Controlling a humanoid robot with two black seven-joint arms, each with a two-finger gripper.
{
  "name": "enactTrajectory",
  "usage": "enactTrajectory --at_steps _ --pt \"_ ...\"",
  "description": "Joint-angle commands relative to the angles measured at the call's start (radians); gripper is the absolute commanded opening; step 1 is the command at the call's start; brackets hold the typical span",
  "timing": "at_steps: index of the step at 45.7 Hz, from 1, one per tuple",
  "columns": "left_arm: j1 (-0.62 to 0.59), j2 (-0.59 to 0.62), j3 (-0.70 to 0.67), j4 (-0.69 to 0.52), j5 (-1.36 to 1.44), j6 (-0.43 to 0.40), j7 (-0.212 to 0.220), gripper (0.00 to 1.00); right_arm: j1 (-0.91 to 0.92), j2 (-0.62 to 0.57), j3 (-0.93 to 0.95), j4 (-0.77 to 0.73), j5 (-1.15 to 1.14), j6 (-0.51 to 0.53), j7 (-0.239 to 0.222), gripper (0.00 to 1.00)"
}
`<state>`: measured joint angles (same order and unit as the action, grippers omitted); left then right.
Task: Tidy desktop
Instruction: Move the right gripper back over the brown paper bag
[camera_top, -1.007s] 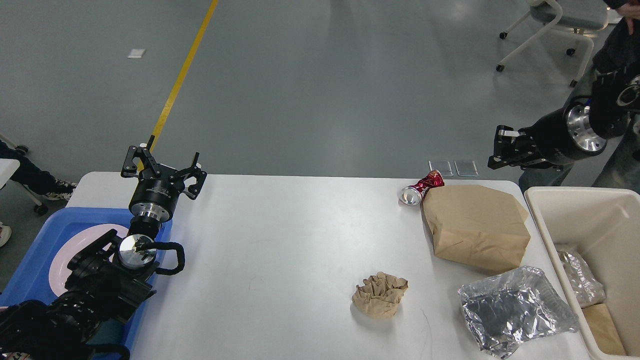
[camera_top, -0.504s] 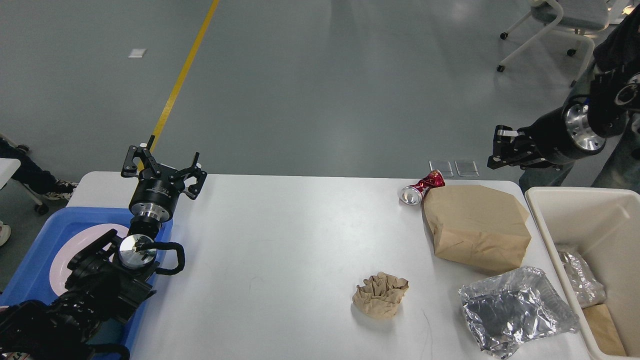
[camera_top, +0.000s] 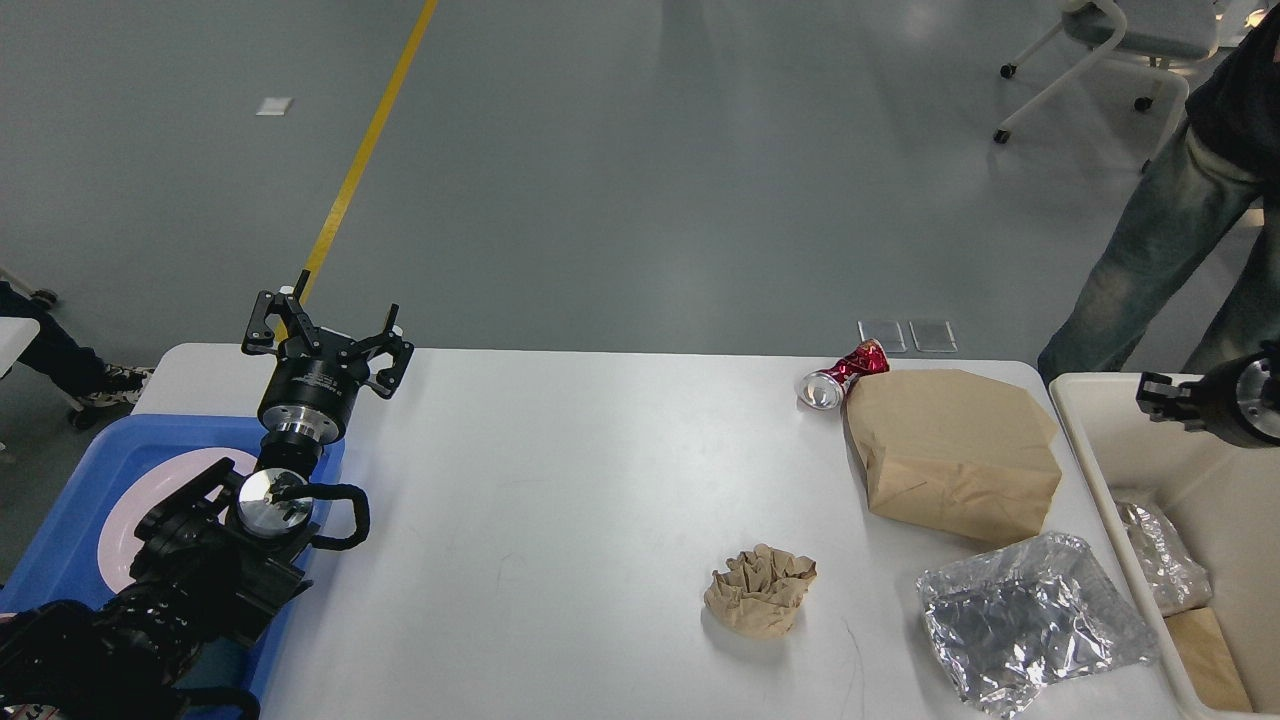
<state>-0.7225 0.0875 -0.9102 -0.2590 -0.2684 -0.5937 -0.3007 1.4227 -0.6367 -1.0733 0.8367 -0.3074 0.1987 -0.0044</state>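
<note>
A white tabletop fills the lower frame, littered with rubbish. Taking the brown paper bag as landmark: a crushed red can touches its far-left corner, a crumpled foil tray lies just nearer, a wadded paper ball sits nearer and leftward. Far left, the left hand hovers, fingers spread apart, beyond a blue tray. Right of the bag, the right hand hangs over a beige bin; whether its fingers are parted cannot be told.

The right gripper has been drawn back to the right and lowered over the bin; a person's legs are now uncovered beyond it.
</note>
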Motion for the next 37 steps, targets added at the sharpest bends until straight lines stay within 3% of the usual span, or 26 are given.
enactTrajectory --at_steps 1,12,21,28,37 --pt "0.0 0.0 -0.001 0.0 0.0 0.0 0.0 0.96 -0.177 0.015 0.006 -0.146 0.004 -0.059 0.001 1.0" --pt "0.0 0.0 -0.001 0.0 0.0 0.0 0.0 0.97 -0.409 0.069 0.026 -0.324 0.007 -0.077 0.006 1.0" --pt "0.0 0.0 -0.001 0.0 0.0 0.0 0.0 0.97 -0.444 0.078 0.072 -0.297 0.01 -0.058 0.007 1.0" --pt "0.0 0.0 -0.001 0.0 0.0 0.0 0.0 0.96 -0.308 0.078 0.052 -0.196 0.004 -0.05 0.006 1.0" --pt "0.0 0.0 -0.001 0.001 0.0 0.0 0.0 0.97 0.024 0.147 -0.161 -0.041 0.001 0.017 0.001 1.0"
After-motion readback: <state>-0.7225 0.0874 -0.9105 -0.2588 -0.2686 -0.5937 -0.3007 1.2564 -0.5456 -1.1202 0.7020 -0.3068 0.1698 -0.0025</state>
